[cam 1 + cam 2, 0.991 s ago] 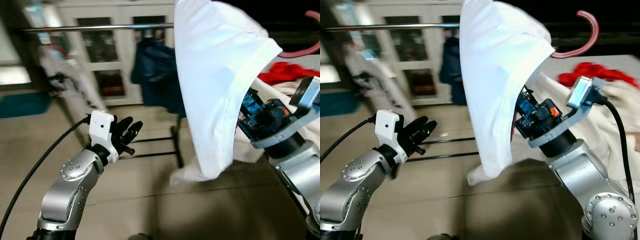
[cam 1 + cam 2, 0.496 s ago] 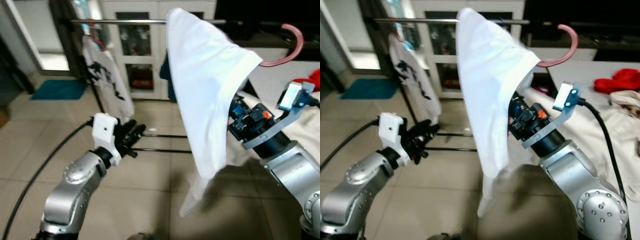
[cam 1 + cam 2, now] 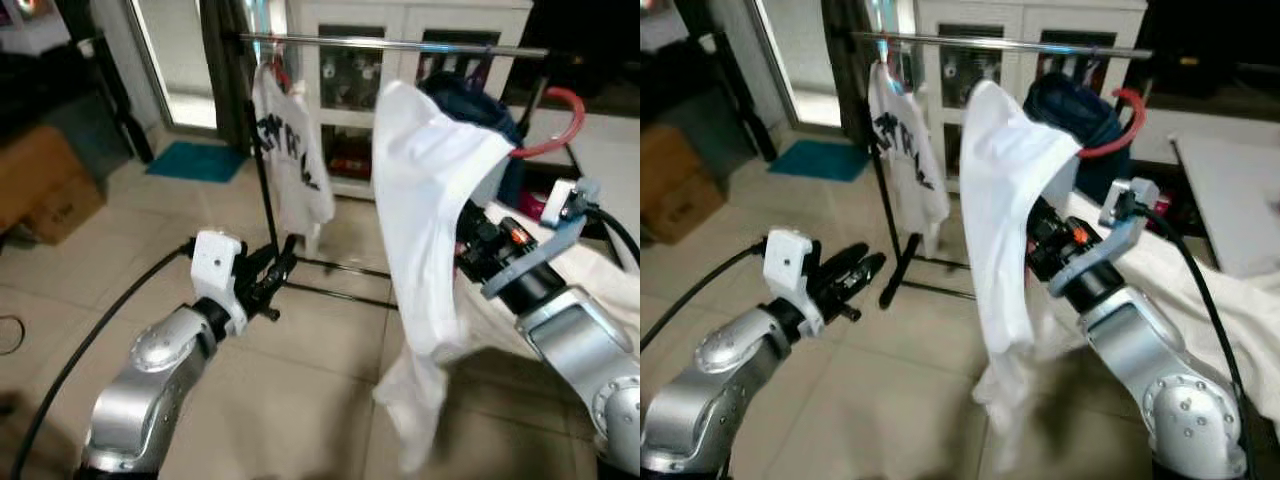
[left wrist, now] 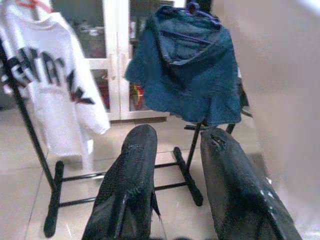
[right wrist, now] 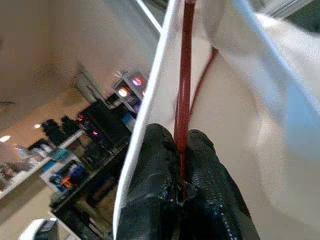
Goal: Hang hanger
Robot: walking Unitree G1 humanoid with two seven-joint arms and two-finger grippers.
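the red hanger [image 5: 184, 75] is pinched at its thin bar between the closed fingers of the right gripper [image 5: 181, 172], with a plain white t-shirt [image 3: 1005, 230] draped over it; its curved hook [image 3: 1118, 125] is seen at about 2 o'clock from the shirt, below the silver rail [image 3: 1000, 42] of the clothes rack and apart from it. the left gripper [image 4: 172, 175] is held out empty at about 9 o'clock of the shirt, its fingers parted with nothing between them.

the step in hand is judged to be the carrying of the hook up to the rail. it would be done well if the hook were raised above the bar, turned so that its mouth faces down, and lowered into the bare stretch between the printed white t-shirt [image 3: 290, 150] at 10 o'clock and the dark blue garment [image 4: 187, 75] behind the carried shirt. the grip should be kept firm until the hook's weight is taken by the bar, since the loose shirt could swing and drag it off.

behind the rack a white glass-door cabinet [image 3: 350, 70] is seen; what is on its shelves cannot be made out. a cardboard box [image 3: 45, 185] sits on the floor at 9 o'clock, its contents hidden.
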